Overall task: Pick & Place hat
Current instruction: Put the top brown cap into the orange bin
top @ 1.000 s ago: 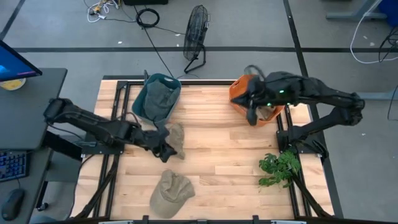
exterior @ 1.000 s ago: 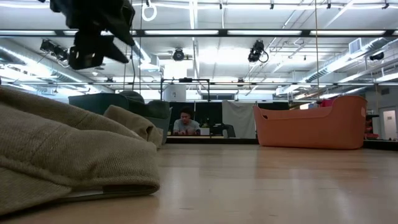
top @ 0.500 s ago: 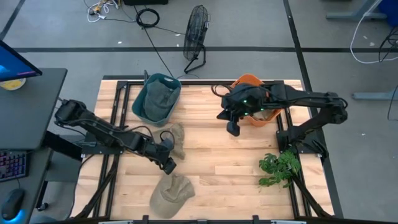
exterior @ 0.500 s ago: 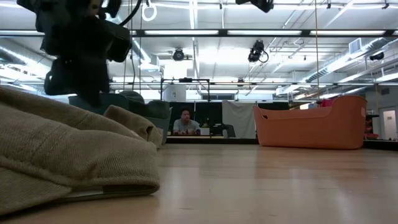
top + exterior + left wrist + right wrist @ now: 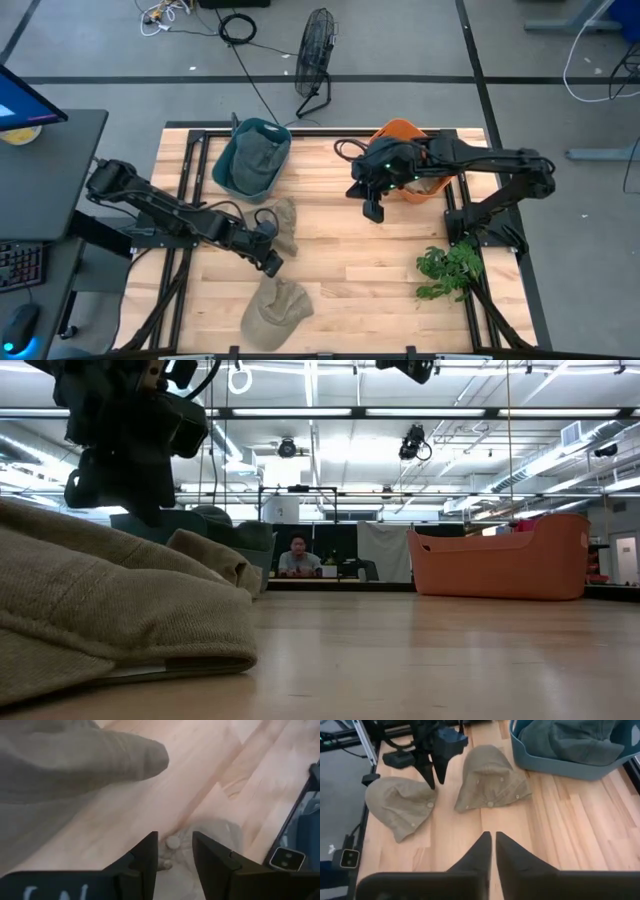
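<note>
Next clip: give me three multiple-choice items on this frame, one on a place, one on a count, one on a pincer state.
1. Where is the left pincer?
A. Over the orange bin
B. Between the two loose hats
C. Beside the plant

2. How many tan fabric hats lie loose on the wooden table?
A. Two
B. Four
C. None

3. The right pincer is:
A. Holding a hat
B. Wide open
C. Shut, empty

Answers: 1 B, it sits between the hats and. 2 A, the third lies in the teal bin. 3 C, its fingertips meet.
</note>
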### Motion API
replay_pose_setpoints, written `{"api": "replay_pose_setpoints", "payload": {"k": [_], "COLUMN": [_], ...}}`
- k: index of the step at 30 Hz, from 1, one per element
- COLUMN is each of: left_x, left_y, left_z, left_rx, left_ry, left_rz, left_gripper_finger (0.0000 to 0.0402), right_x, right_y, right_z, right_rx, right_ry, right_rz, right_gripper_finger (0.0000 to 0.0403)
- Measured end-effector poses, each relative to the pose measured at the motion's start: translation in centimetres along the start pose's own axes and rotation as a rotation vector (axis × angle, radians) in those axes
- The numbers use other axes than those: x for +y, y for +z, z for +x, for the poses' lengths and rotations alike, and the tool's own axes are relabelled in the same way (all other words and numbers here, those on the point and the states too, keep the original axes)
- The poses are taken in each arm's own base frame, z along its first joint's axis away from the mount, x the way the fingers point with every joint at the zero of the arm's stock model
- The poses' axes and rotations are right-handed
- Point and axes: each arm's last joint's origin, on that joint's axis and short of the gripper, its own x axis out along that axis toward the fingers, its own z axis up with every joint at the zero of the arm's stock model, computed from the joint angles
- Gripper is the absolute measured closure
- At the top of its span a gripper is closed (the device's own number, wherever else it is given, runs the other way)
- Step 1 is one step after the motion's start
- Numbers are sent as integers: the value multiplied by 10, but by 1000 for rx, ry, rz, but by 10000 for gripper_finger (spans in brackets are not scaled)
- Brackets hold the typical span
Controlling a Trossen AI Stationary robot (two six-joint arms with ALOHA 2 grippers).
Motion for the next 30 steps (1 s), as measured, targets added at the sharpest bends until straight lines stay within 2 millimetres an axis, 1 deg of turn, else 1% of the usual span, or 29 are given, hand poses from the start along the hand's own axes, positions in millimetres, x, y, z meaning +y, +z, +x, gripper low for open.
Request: {"api": "replay_pose_setpoints", "payload": {"k": [3,6,10,13,16,20,23,27,30], "left_x": [1,1,-1,0,3,6,8,9,11], "left_y": [-1,-1,1,2,0,-1,2,7,8], "left_z": [-1,-5,-21,-35,-50,-67,-79,-92,-101], "left_rx": [14,33,18,9,8,-33,-104,-215,-260], "left_ry": [9,-7,-56,-75,-85,-104,-118,-136,-154], "left_rz": [17,24,34,50,66,128,145,167,173], "left_gripper_finger": [267,255,251,257,263,267,268,268,268], "right_x": [2,7,16,23,30,35,35,32,30], "right_y": [1,4,6,5,3,-1,-4,-8,-12], "right_z": [9,23,51,75,101,137,163,194,212], "right_rx": [8,10,24,39,57,78,80,50,39], "right_ry": [6,18,14,-1,-9,-4,-6,-73,-105], "right_rz": [-21,-25,-28,-14,10,9,39,45,56], "right_gripper_finger": [342,302,253,230,221,219,219,222,227]}}
